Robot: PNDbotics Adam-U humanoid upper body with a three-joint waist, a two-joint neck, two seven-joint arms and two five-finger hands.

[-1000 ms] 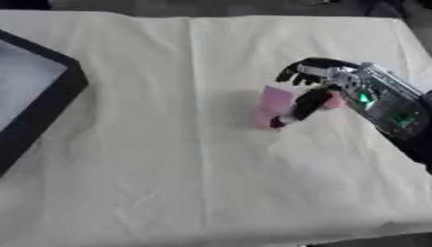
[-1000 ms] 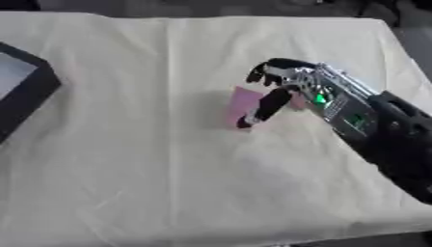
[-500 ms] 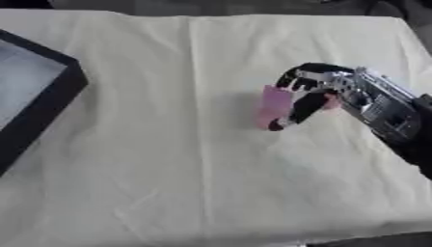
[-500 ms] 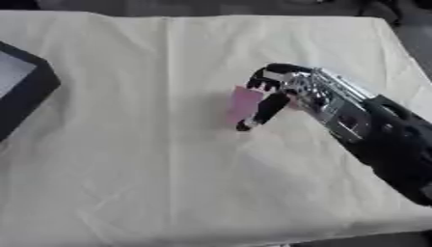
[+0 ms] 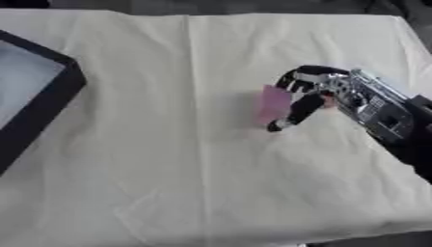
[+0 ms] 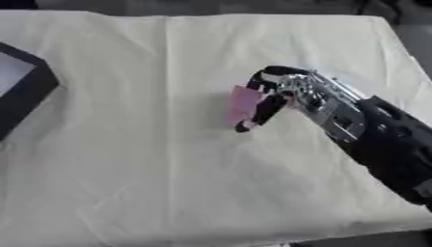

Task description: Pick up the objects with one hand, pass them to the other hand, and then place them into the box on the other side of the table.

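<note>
One pink block at my right hand, not yet held

One hand is at work on the counter (image 5: 152, 144), and it is mine: my right hand (image 5: 314, 92) comes in from the right edge, its black and silver forearm running off toward the lower right corner. My fingers (image 5: 295, 79) curl over the top right of a small pink block (image 5: 273, 105), and my thumb (image 5: 291, 115) reaches down along its right side, with its tip close to the cloth at the block's lower edge. So my hand is open around the pink block, not yet gripping it, with curled fingers above and thumb below.

The block is a pale pink upright slab, a little right of the middle of the counter. Its lower edge rests on the cloth; a faint shadow lies to its left and below.

A cream cloth (image 6: 168, 193) covers the whole counter, with a straight fold line running from the far edge toward me just left of the block, and softer creases near the close edge.

The box (image 5: 40, 103) sits at the left edge of the counter, well apart from the block and my hand. It has a black rim and a pale grey inside, and only part of it shows in either eye's view.

My left hand shows in neither view.
</note>
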